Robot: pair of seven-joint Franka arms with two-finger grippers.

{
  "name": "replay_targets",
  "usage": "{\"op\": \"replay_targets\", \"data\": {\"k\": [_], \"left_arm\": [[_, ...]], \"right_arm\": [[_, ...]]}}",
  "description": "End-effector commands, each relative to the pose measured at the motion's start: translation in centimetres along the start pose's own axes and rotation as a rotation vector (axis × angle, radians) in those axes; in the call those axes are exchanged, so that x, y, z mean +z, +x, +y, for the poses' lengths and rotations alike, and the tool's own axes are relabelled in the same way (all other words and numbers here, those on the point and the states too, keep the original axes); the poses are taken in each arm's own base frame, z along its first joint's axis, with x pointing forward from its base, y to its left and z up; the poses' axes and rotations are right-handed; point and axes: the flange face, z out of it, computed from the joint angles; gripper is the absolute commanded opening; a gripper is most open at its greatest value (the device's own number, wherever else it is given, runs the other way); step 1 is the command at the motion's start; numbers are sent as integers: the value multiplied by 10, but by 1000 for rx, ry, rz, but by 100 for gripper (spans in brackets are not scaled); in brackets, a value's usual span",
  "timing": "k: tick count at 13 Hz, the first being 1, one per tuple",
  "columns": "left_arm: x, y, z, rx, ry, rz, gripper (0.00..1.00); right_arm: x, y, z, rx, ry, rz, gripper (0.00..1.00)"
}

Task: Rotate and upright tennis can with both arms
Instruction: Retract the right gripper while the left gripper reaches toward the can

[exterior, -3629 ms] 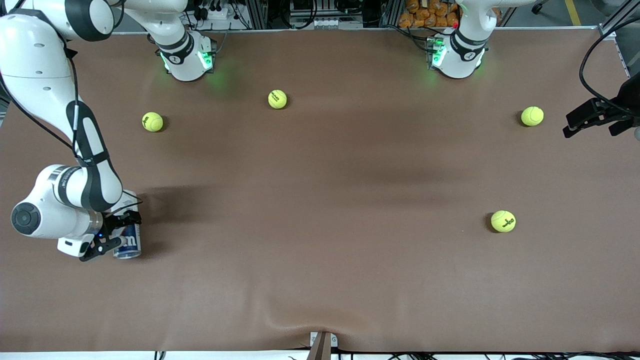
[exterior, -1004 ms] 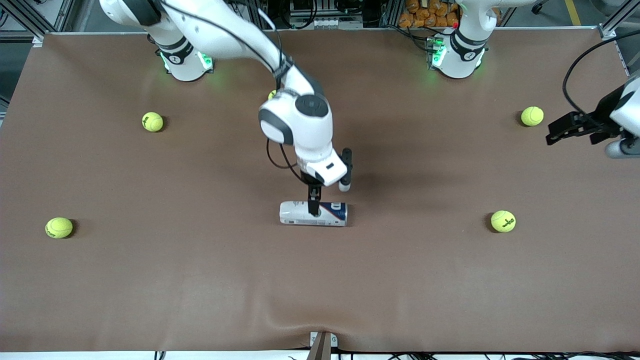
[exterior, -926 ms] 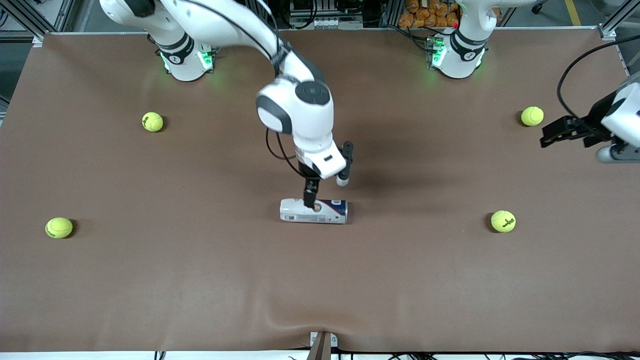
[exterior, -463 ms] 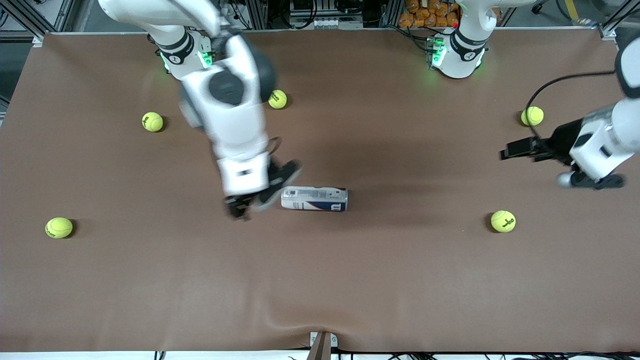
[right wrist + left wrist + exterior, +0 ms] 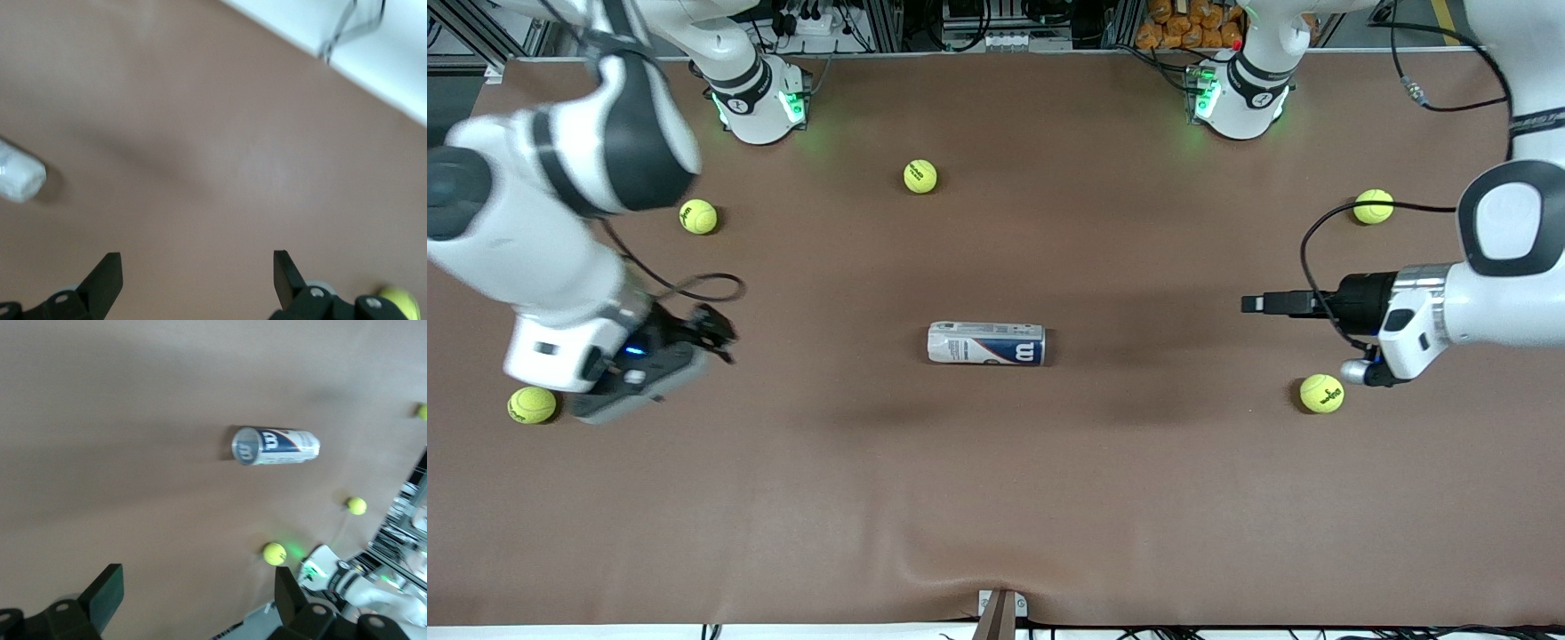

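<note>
The tennis can lies on its side in the middle of the brown table, its navy end with the white W toward the left arm's end. My right gripper is open and empty above the table, well off the can's white end, toward the right arm's end. My left gripper is open and empty, level with the can and pointing at it from the left arm's end. The left wrist view shows the can mostly side-on past the open fingers. The right wrist view shows the can's white end.
Several yellow-green tennis balls lie on the table: one close under the left wrist, one beside the right hand, and others nearer the bases. The arm bases stand along the table's edge.
The right gripper let go of the can and swung away toward its own end of the table. The can rolled a little away from the front camera. The left gripper moved in toward the can.
</note>
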Motion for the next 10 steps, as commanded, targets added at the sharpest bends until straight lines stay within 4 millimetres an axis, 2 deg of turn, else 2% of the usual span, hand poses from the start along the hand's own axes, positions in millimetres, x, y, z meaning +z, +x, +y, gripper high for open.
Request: {"op": "replay_targets", "data": {"k": [1, 3, 6, 8, 10], "left_arm": [[22, 16, -1, 41, -113, -36, 100], [54, 35, -21, 87, -170, -75, 100], [97, 50, -29, 119, -270, -108, 100], [132, 58, -15, 136, -286, -106, 100], [171, 70, -9, 158, -360, -89, 100]], "right_arm": [[-21, -41, 34, 89, 45, -53, 100], [-41, -67, 60, 144, 45, -64, 100], [-63, -101, 85, 266, 48, -99, 100], [-72, -116, 88, 359, 66, -132, 100], [-102, -139, 79, 431, 77, -137, 100]]}}
